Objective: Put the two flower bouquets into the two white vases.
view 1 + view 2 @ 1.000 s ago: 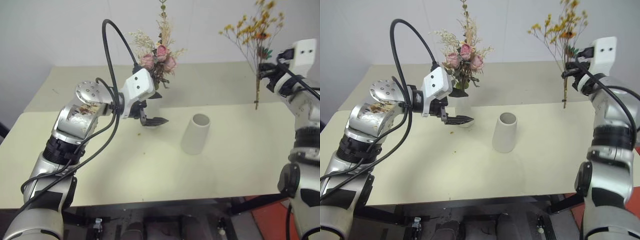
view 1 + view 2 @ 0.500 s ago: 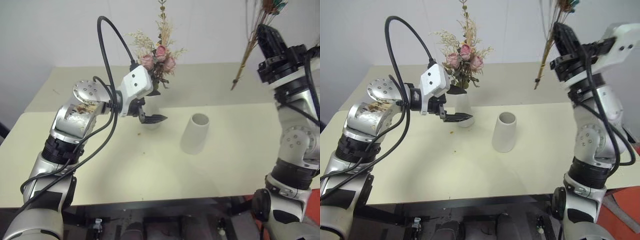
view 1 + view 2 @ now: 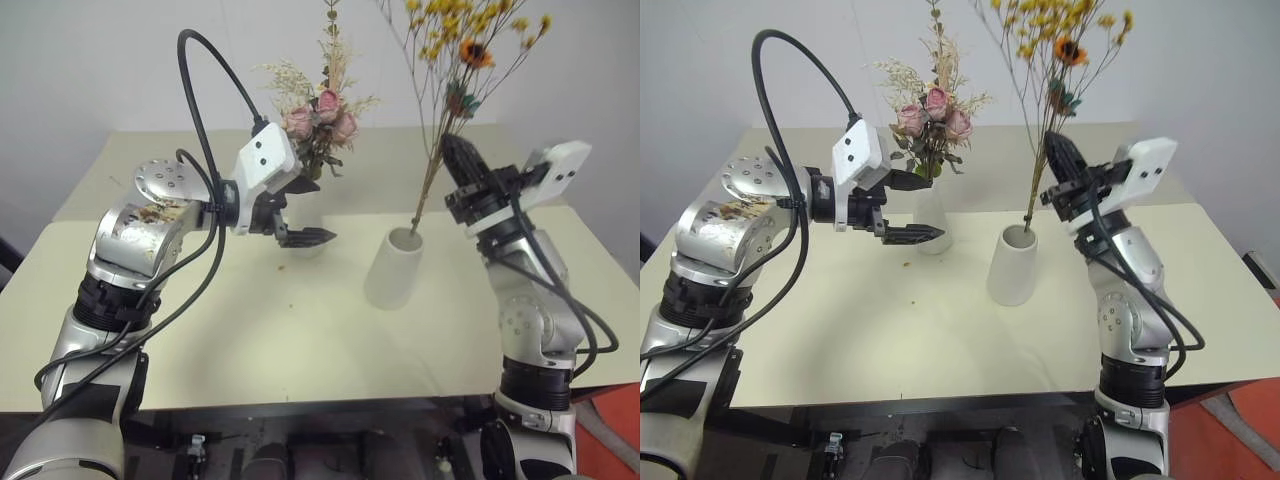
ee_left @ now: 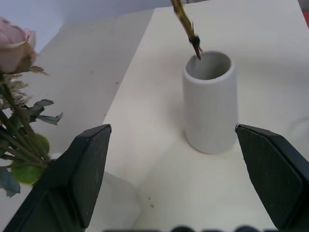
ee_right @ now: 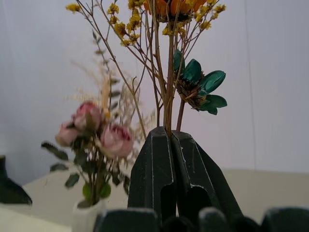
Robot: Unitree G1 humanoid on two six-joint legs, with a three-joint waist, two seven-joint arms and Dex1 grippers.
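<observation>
Over wide vase [image 3: 393,268] – right tool [image 3: 455,160] pinching yellow bouquet [image 3: 452,60]; left tool [image 3: 300,213] agape.

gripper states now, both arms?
Left gripper: open, empty, beside the slim vase with the roses.
Right gripper: shut on the yellow bouquet, stem ends at the wide vase's mouth.
</observation>
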